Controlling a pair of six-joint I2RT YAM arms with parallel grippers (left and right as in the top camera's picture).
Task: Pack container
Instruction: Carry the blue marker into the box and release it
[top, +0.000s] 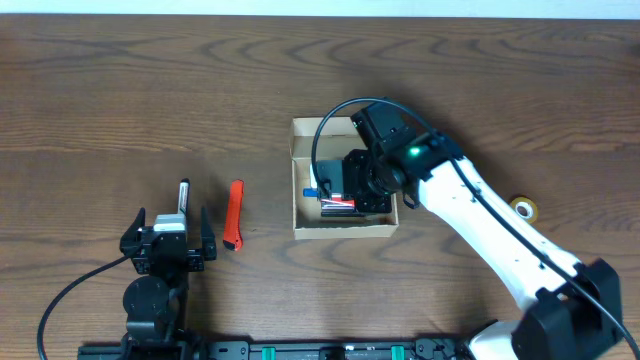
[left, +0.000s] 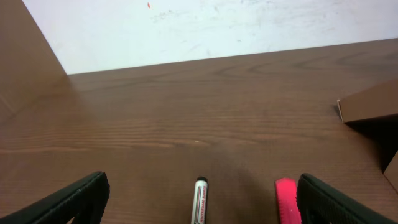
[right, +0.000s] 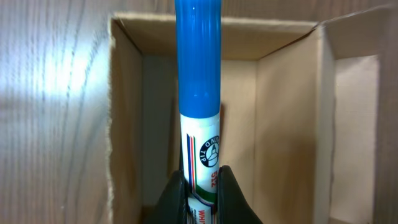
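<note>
Two arms, one box. The box (top: 345, 231) sits open-topped near the middle of the surface (top: 100, 100), under the right arm. The right hand (right: 200, 186) is closed tight on a blue marker (right: 199, 74), gripping it at the printed label with the blue end toward the camera. The left hand (top: 172, 225) rests at the near edge, spread wide and empty. A pen (top: 184, 195) and a red box cutter (top: 235, 214) lie just in front of it, well apart from the box.

Hazards, as we judge them:
- **Marker lodging:** it seems to lie roughly level over the cavity. Let go like this, it may still land on end and lean on a wall rather than lie flat, so the lid could not close.
- **Rim catch:** any sideways drift on the way down could snag its lower end on the rim or on whatever already lies inside. We see a red-printed label below the fingers but cannot identify it.
- **Box sliding:** nothing braces the box, so a push from the marker or the hand against a wall would slide it.

Orientation: the box's mouth faces straight up and its walls run square to the surface's edges. From overhead it is nearly square. We take its long axis to run left to right, though the margin is slight. A flap (right: 357, 124) stands at the right of the right wrist view. There the marker's length lies parallel to the side walls.
</note>
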